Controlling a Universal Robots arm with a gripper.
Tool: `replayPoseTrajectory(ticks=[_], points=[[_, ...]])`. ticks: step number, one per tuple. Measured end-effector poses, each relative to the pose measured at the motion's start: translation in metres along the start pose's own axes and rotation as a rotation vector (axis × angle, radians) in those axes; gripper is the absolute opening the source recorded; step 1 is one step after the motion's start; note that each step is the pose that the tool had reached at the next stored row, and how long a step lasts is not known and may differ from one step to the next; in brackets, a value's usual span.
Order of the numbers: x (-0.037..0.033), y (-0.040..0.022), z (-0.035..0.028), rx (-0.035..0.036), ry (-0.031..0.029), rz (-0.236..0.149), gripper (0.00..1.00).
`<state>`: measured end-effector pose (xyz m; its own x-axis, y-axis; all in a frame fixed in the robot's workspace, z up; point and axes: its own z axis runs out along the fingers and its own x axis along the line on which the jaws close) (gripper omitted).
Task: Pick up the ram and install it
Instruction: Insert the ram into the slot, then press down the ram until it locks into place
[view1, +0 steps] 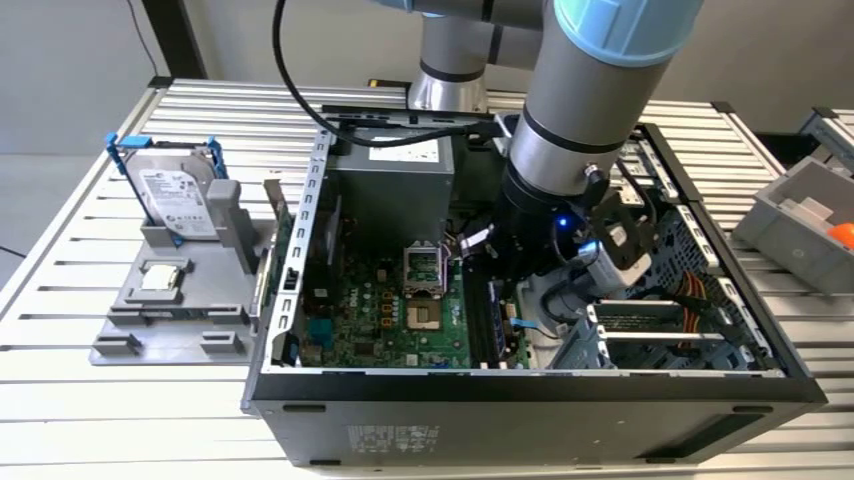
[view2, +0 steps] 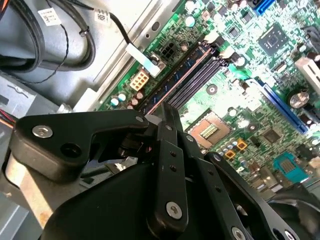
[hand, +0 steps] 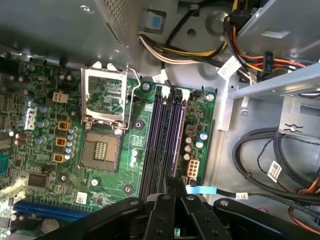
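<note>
The ram (view2: 176, 76) looks like a thin blue stick standing edge-on in one of the long black slots, near the motherboard's (view1: 387, 310) edge. In the first wrist view the ram (hand: 175, 135) runs straight away from my fingertips. My gripper (view2: 167, 110) is shut, its tips together over the near end of that slot. I cannot tell whether they touch the stick. Seen from outside, the gripper (view1: 505, 318) reaches down inside the open computer case, mostly hidden behind the arm's wrist.
The open CPU socket (hand: 102, 150) lies beside the slots. Black and coloured cables (hand: 270, 160) and a metal drive cage (view1: 667, 320) crowd the other side. At the exterior view's left, a grey fixture (view1: 147, 330) holds a blue-framed hard drive (view1: 174, 190) and a small silver chip (view1: 162, 276).
</note>
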<state>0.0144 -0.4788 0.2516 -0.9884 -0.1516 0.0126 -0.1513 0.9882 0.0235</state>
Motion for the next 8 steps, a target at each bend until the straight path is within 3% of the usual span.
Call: replayPoseTrajectory(ticks=[8], points=[[0.0, 0.0001, 0.0, 0.0011, 0.002, -0.086, 0.0]])
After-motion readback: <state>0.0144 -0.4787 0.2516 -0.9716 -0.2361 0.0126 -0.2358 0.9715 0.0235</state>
